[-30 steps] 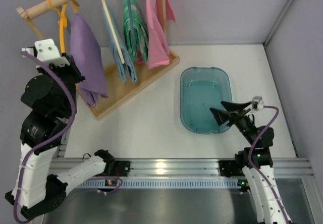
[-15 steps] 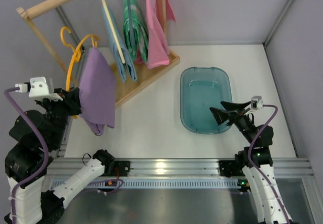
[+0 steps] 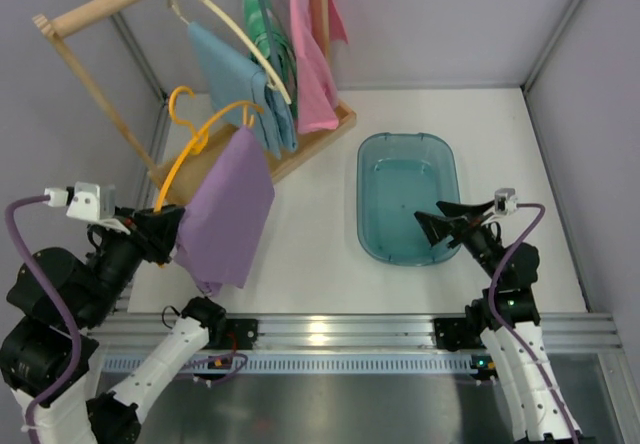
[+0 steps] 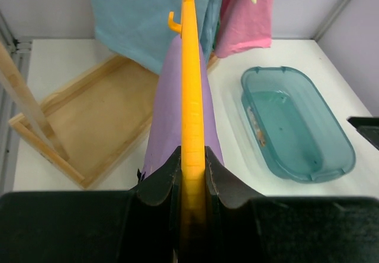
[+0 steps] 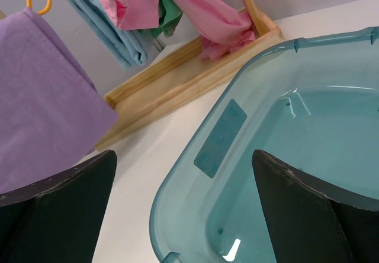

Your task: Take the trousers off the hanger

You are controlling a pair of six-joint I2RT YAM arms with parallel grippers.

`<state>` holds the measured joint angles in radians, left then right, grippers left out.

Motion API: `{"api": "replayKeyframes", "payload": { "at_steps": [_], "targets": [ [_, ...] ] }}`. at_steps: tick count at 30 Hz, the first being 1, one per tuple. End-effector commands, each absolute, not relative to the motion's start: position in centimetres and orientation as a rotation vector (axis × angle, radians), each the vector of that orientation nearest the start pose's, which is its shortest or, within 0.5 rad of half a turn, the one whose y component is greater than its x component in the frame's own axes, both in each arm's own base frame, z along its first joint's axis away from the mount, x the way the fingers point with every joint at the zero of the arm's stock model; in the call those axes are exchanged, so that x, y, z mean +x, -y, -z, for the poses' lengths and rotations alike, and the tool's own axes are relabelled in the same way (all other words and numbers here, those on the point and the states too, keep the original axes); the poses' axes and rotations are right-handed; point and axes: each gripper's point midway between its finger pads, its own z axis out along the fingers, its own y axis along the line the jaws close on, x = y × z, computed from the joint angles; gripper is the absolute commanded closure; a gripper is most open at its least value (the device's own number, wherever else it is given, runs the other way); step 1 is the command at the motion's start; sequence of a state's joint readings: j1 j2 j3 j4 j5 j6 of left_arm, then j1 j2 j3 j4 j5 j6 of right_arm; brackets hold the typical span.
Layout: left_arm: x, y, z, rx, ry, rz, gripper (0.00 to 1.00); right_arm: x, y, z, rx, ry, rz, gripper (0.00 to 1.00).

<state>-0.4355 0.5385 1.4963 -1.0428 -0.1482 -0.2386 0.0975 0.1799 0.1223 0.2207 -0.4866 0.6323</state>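
My left gripper (image 3: 165, 232) (image 4: 192, 174) is shut on the orange-yellow hanger (image 3: 205, 132) (image 4: 191, 91), which is off the rail and held in the air. The lilac trousers (image 3: 228, 219) (image 4: 172, 112) drape over the hanger bar and hang down over the table's left front; they also show at the left of the right wrist view (image 5: 41, 97). My right gripper (image 3: 447, 227) (image 5: 183, 207) is open and empty above the near edge of the teal tub (image 3: 408, 196) (image 5: 284, 150).
A wooden rack (image 3: 300, 149) with a rail (image 3: 120, 2) stands at the back left, carrying a pale hanger (image 3: 235, 29) with a light blue garment (image 3: 240, 79), a green garment (image 3: 262, 24) and a pink garment (image 3: 312, 64). Grey walls stand behind and to the right.
My left gripper has pulled the orange-yellow hanger with the trousers off the rail and carried it right and forward. The pale hanger with the blue garment has swung. The right arm has barely moved.
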Motion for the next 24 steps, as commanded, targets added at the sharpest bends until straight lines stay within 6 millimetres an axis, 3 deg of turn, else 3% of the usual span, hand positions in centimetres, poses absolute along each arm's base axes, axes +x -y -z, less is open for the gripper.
{"api": "replayKeyframes", "payload": {
  "at_steps": [1, 7, 14, 17, 19, 20, 22, 23, 24],
  "targets": [
    [9.1, 5.9, -47.2, 0.113, -1.463, 0.590, 1.00, 21.7, -12.6, -22.3, -0.061, -1.428, -0.924, 0.01],
    [6.4, 7.2, -48.2, 0.170, -1.414, 0.681, 1.00, 21.8, -12.6, -22.1, -0.058, -1.434, -0.922, 0.01],
    [4.9, 9.3, -48.6, 0.239, -1.413, 0.786, 1.00, 21.3, -13.2, -23.0, -0.109, -1.402, -0.951, 0.01],
    [5.8, 10.2, -49.7, 0.259, -1.402, 0.809, 1.00, 20.8, -13.8, -24.7, -0.148, -1.368, -0.989, 0.01],
    [6.2, 10.5, -51.1, 0.261, -1.378, 0.810, 1.00, 20.4, -14.0, -26.8, -0.181, -1.329, -0.997, 0.01],
    [7.6, 11.0, -51.5, 0.265, -1.405, 0.817, 1.00, 19.9, -14.1, -28.7, -0.206, -1.295, -0.991, 0.01],
    [8.2, 10.9, -52.8, 0.257, -1.392, 0.798, 1.00, 20.1, -14.1, -29.6, -0.218, -1.320, -0.970, 0.01],
    [8.2, 11.1, -53.9, 0.269, -1.372, 0.802, 1.00, 19.6, -14.2, -32.0, -0.241, -1.283, -0.962, 0.01],
    [9.1, 11.5, -54.6, 0.281, -1.362, 0.811, 1.00, 19.8, -14.3, -32.6, -0.252, -1.291, -0.954, 0.01]
  ]
}}
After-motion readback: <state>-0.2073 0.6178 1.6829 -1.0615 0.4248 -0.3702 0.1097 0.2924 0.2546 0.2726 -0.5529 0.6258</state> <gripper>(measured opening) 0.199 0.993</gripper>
